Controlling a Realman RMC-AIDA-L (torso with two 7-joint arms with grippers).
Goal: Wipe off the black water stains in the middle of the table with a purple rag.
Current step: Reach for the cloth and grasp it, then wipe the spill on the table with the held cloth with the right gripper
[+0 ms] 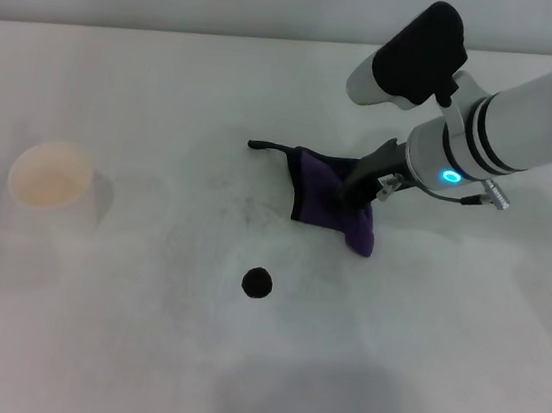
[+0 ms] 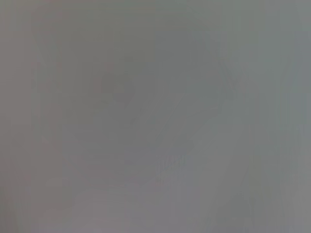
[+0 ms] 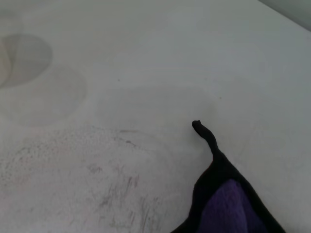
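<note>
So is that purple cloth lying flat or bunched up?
Bunched up: the purple rag is gathered between the right gripper's closing fingers, loop tail trailing.

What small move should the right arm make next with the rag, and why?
Probably slide the purple rag toward the robot and leftward onto the black blot. The right gripper is closing on it on the table, and the blot is uncovered, apart from the rag.

The purple rag (image 3: 228, 204) occupies the lower right of the frame, with black edging and a thin black loop tail (image 3: 205, 135) extending upward toward the centre. The white bench (image 3: 160, 53) fills the remaining area. Faint grey streaks (image 3: 121, 194) mark the lower left.
</note>
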